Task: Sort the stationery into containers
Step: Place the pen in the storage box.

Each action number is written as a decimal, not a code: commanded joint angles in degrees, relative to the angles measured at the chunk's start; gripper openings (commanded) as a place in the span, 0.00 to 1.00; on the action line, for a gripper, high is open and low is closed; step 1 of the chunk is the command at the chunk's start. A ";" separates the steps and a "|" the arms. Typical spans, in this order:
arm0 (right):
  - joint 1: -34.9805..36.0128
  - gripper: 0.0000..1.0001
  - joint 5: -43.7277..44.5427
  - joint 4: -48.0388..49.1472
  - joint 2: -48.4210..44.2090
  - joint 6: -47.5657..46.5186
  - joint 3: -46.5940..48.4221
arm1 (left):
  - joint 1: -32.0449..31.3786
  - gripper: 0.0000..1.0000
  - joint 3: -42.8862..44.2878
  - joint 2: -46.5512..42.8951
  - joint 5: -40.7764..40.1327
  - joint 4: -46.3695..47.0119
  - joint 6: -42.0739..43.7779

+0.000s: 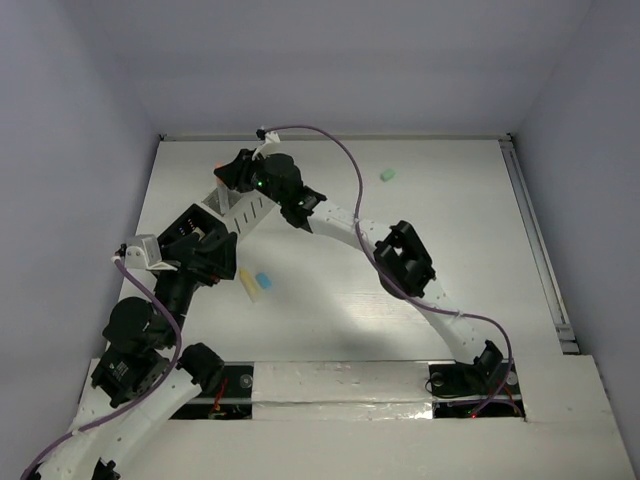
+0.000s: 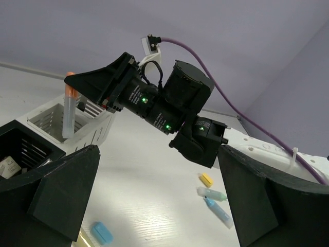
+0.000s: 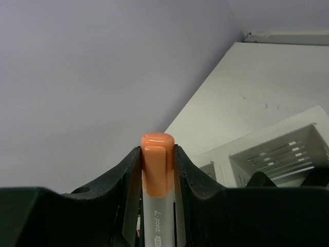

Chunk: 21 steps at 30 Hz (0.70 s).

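Currently: white table (image 1: 480,220) is mostly bare, with the two arms over only part of it. The right arm (image 1: 340,222) reaches across to the far-left corner and the left arm (image 1: 160,400) is tucked in beside it. A white slatted two-cell plastic box (image 2: 51,121) sits there, with a black slatted box (image 2: 20,146) right next to it; touching or not, can't tell. Right gripper (image 3: 157,154) is clamped on a clear-barrelled pen with an orange cap (image 2: 68,116). The pinch is at the cap and the pen hangs upright, lower end at or just inside the white box's rim. Left gripper (image 2: 157,175) hangs spread wide with nothing in it, near the black box. Loose on the table: yellow stick (image 1: 247,285), blue marker (image 2: 218,211), pale green marker (image 2: 213,194), stubby blue block (image 2: 101,232), small yellow block (image 2: 206,179), and a green piece (image 1: 387,175) well apart. My read: the pen is light, stiff, smooth plastic and could slip or swing. A hold near the cap looks sensible, since it leaves the barrel free to drop into a cell.
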 commanded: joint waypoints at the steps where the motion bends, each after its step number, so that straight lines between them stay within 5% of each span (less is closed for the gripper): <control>1: 0.56 0.00 0.44 2.14 0.76 -4.28 3.46 | 0.61 0.99 0.33 0.76 0.33 1.99 1.04; 5: 1.62 0.15 0.00 2.49 0.14 -7.08 2.32 | 1.15 0.99 0.07 0.41 0.77 2.25 1.04; 7: 1.62 0.00 0.44 1.53 0.05 -7.71 2.67 | 1.67 0.99 0.07 0.49 1.21 2.33 1.04; 21: 1.62 0.00 5.45 1.35 3.30 -9.55 8.82 | 3.34 0.99 -0.11 1.55 3.23 2.95 1.21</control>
